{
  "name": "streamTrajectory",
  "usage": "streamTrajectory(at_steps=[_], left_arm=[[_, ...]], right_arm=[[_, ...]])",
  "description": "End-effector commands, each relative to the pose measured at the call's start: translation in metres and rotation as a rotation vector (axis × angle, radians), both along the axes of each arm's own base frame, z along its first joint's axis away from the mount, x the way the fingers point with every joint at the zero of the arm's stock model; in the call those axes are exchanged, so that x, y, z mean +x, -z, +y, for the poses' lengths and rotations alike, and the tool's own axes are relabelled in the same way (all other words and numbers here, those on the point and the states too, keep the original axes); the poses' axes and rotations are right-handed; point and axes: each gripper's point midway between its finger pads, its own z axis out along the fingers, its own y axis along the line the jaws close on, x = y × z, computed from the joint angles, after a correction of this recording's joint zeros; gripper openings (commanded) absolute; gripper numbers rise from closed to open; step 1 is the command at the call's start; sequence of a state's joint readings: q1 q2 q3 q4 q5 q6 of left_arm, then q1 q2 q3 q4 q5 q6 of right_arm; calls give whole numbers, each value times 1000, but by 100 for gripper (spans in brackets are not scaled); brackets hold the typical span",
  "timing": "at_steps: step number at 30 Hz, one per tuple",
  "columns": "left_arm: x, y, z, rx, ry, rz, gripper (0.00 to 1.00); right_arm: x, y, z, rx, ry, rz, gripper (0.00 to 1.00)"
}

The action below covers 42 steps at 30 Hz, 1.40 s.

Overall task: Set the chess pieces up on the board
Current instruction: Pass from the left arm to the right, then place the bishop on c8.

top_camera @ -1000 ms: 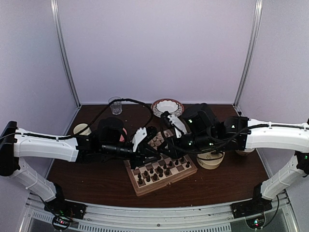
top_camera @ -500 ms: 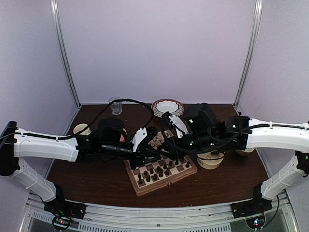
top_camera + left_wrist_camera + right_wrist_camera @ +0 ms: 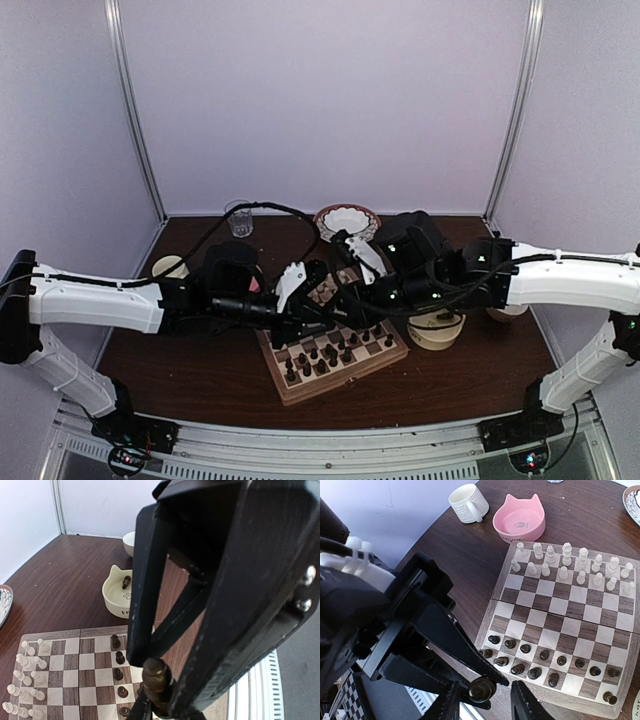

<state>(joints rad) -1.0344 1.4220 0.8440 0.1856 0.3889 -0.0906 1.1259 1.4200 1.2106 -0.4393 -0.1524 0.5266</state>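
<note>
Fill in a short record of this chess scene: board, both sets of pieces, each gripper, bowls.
board: wooden chessboard on the dark table
pale pieces: two rows along one edge
dark pieces: two gappy rows along the opposite edge; one lies in the cream bowl
left gripper: shut on a dark piece
right gripper: open, fingers either side of that piece
pink bowl: beside the board, next to a white mug

Overhead and 2 close wrist views share board point(image 3: 555, 621).
</note>
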Motion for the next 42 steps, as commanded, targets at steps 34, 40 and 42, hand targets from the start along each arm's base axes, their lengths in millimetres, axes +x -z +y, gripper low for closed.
streamTrajectory(at_steps=[34,40,42], left_arm=[[55,-30,47,-126,-339,17,71],[61,-34,61,-142,-412,-18,71],[61,-36,62,-146,-415,-21,71]], right_arm=[[25,83,-67,-233,200,-133,0],[33,102,-56,-199,193,-183,2],[35,106,-55,-192,197,-197,2]])
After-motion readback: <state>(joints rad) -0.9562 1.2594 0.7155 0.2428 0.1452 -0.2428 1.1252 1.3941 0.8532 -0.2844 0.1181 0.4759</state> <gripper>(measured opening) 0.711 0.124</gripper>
